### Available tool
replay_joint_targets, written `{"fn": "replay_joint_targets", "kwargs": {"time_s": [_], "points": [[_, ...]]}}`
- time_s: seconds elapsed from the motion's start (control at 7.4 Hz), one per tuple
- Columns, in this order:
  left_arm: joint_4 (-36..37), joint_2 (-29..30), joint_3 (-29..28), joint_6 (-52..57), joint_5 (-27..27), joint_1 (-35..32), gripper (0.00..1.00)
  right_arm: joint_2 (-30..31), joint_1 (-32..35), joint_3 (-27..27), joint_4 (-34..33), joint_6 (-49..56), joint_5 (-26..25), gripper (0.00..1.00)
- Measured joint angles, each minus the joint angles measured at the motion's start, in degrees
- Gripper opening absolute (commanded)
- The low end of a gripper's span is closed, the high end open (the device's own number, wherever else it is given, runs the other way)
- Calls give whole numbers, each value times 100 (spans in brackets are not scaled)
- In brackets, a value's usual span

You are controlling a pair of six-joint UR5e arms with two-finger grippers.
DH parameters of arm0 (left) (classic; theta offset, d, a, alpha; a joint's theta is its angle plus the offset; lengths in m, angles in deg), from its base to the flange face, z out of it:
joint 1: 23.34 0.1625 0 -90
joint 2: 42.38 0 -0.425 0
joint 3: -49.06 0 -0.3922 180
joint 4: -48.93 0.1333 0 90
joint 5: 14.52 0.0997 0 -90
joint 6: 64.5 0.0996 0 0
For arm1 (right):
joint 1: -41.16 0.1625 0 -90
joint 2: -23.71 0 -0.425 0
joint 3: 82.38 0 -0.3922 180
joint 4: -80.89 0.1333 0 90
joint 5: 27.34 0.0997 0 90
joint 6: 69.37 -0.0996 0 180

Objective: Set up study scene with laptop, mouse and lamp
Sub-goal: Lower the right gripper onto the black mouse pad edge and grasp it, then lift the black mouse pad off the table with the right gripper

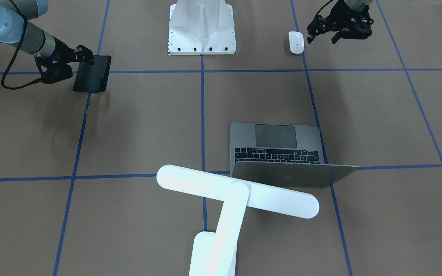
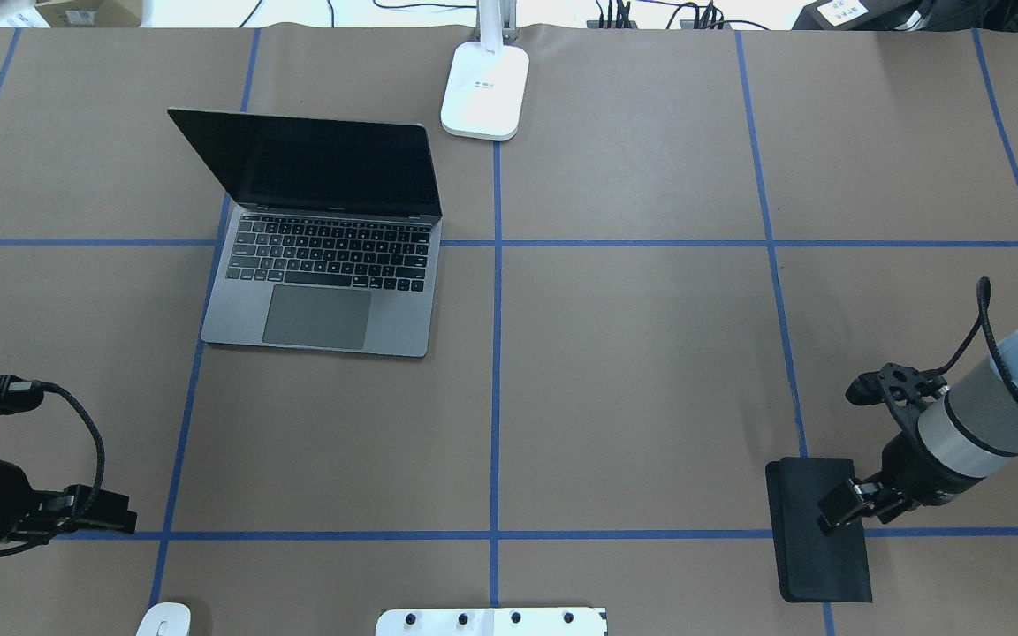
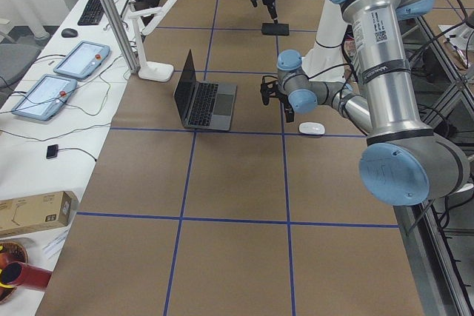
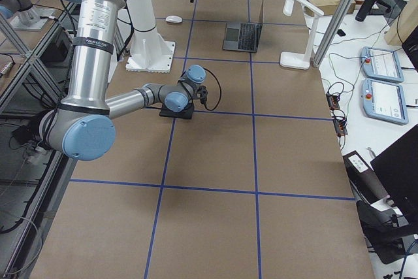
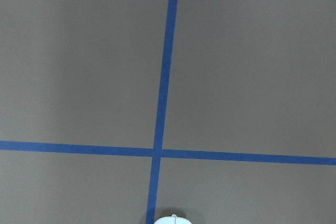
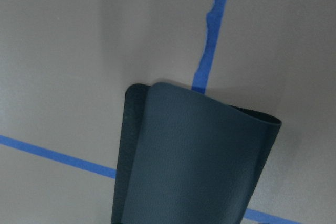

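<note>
lamp [image 1: 236, 191], open laptop [image 1: 278, 151], mouse pad [image 6: 194, 161] (curled) under right jaws

A: How many of the task's things are counted on the table [image 2: 633, 371]?
B: One laptop [image 2: 323, 256], one mouse [image 1: 296, 42] and one lamp [image 1: 236, 191] are counted.
A: What else is tallied there?
B: One black mouse pad [image 2: 814, 565] and one white pedestal [image 1: 202, 30] are found. One left gripper [image 1: 322, 37] and one right gripper [image 2: 838, 517] are noted, two in all. Two tablets [image 3: 80, 61] are seen off the table.
</note>
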Motion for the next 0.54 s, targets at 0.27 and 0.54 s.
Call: {"fn": "replay_joint_targets", "kwargs": {"time_s": [0.27, 0.54], "points": [[-4, -4, 8, 4, 0, -11, 100, -1, -86, 93, 3, 8, -6, 82], [-13, -11, 9, 4, 0, -15, 99, -4, -93, 171, -4, 14, -7, 70]]}}
